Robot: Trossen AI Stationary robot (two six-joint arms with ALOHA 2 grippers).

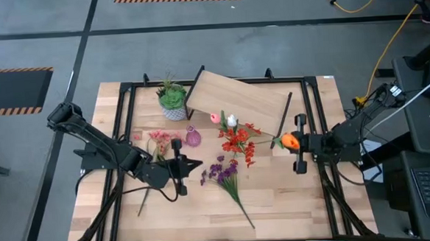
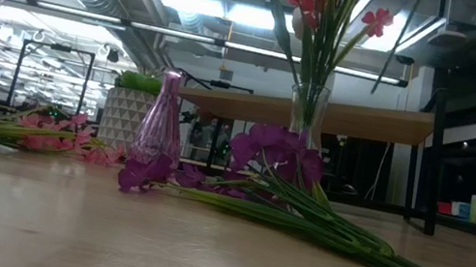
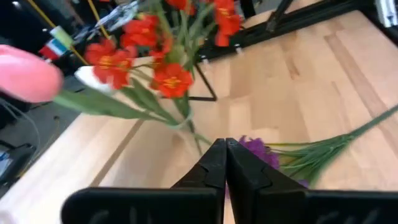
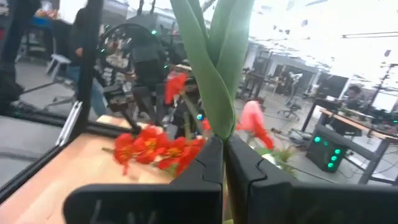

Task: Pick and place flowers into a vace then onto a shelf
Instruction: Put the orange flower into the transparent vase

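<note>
Two dark robot arms reach over a pale wooden worktop (image 1: pixel 278 198) seen from above. The left gripper (image 1: pixel 195 165) hangs near the middle with its two fingers (image 3: pixel 214 168) pressed together, pinching nothing. The right gripper (image 1: pixel 282 141), at the right side, has its fingers (image 4: pixel 208 165) closed on the green stalk of one orange tulip (image 1: pixel 290 140). One clear glass vase (image 2: pixel 307 116) stands between the arms, holding red flowers (image 1: pixel 237 141), one pink tulip (image 1: pixel 216 118) and one white tulip (image 1: pixel 232 121). One purple stem (image 1: pixel 225 175) and one pink-blossom stem (image 1: pixel 157 142) lie loose on the worktop. One small pink vase (image 1: pixel 193 137) stands beside them. One potted green plant (image 1: pixel 172 99) sits just beside one small wooden shelf (image 1: pixel 236 97) at the back.
</note>
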